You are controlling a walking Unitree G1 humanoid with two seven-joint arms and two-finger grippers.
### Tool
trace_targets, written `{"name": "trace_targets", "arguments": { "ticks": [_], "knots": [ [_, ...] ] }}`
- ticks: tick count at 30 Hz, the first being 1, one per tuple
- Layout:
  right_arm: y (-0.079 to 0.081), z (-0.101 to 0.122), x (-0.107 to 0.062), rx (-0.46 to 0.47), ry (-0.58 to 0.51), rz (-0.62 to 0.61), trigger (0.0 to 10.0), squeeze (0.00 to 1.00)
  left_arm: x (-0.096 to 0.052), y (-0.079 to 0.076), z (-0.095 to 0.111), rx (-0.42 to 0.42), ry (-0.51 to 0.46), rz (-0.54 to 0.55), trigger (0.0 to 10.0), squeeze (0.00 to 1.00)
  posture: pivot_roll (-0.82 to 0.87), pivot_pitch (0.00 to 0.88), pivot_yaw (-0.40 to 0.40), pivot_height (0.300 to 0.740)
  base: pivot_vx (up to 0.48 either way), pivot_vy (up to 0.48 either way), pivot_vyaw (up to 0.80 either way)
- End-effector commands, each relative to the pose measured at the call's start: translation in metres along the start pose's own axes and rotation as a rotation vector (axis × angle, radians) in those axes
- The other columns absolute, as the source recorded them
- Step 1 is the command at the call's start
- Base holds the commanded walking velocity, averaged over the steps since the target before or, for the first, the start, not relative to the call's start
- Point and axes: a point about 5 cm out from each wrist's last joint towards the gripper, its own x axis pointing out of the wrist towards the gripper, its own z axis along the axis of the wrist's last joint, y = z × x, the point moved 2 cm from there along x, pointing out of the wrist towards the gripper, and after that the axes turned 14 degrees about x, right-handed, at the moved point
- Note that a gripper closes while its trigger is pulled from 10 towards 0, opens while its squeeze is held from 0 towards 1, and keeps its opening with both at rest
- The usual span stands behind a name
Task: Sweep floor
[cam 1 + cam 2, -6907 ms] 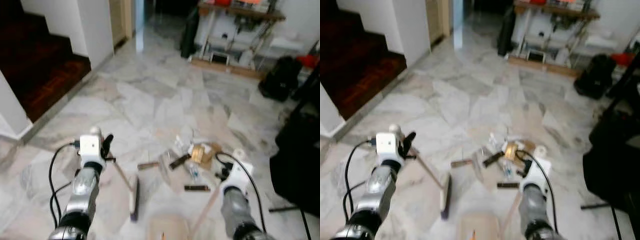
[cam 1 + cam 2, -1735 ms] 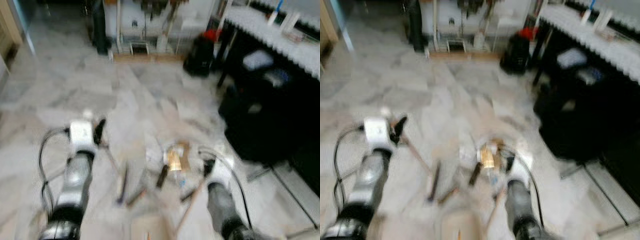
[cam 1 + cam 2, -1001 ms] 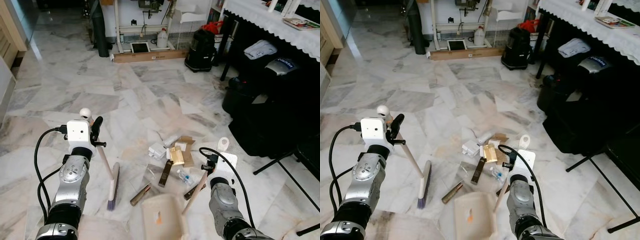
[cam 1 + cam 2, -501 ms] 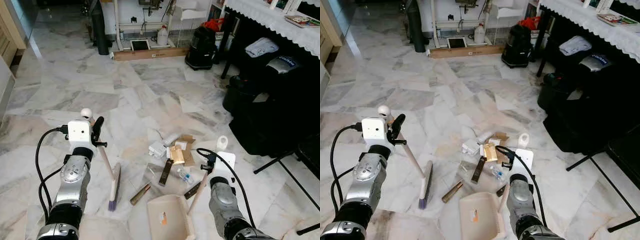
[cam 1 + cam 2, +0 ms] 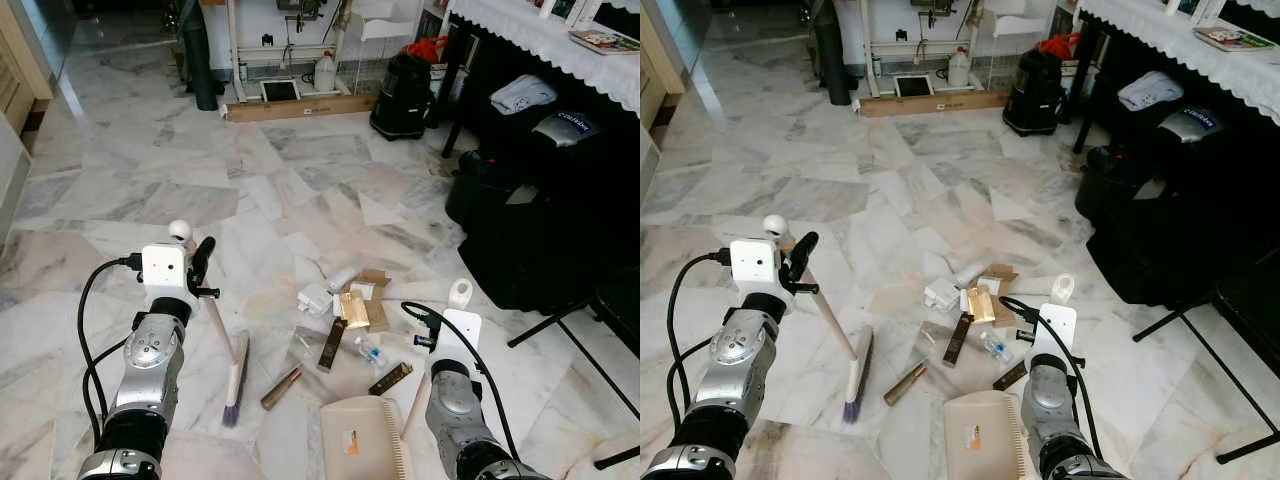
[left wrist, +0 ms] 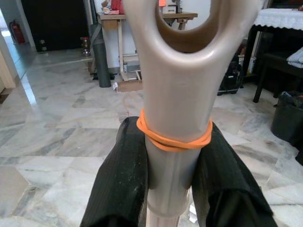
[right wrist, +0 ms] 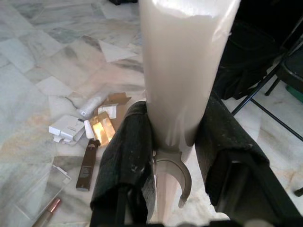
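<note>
Sweeping step in hand: broom and dustpan flank the litter.

The litter [image 5: 345, 310], small boxes, wrappers and dark sticks, lies scattered on the marble floor [image 5: 300, 170] between the two tools. The broom [image 5: 232, 380] rests its bristles on the floor just to the litter's left, its handle clamped between the fingers of the left gripper [image 6: 173, 161]. The dustpan [image 5: 365, 440] lies flat just below the pile, mouth toward the broom, its handle clenched by the right gripper [image 7: 175, 142]. Judged from this layout, nothing has been gathered yet; the next move calls for drawing the bristles rightward through the litter toward the pan while the pan is kept flat.
</note>
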Motion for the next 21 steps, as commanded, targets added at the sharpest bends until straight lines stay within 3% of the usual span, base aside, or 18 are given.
{"name": "trace_targets", "arguments": {
  "ticks": [1,21],
  "knots": [
    [-0.0049,0.0045,0.0020,0.016,-0.019,-0.018,10.0,0.00,0.0022,-0.0004,0.0064,-0.011,-0.028,-0.006,10.0,0.00,0.09,0.031,-0.058,0.740,0.000,0.000,0.00],
    [-0.0113,-0.0015,0.0010,0.031,0.016,-0.051,10.0,0.00,-0.0002,-0.0065,-0.0012,-0.034,0.004,-0.086,10.0,0.00,0.10,0.027,-0.048,0.740,0.000,0.000,0.00]
  ]
}}
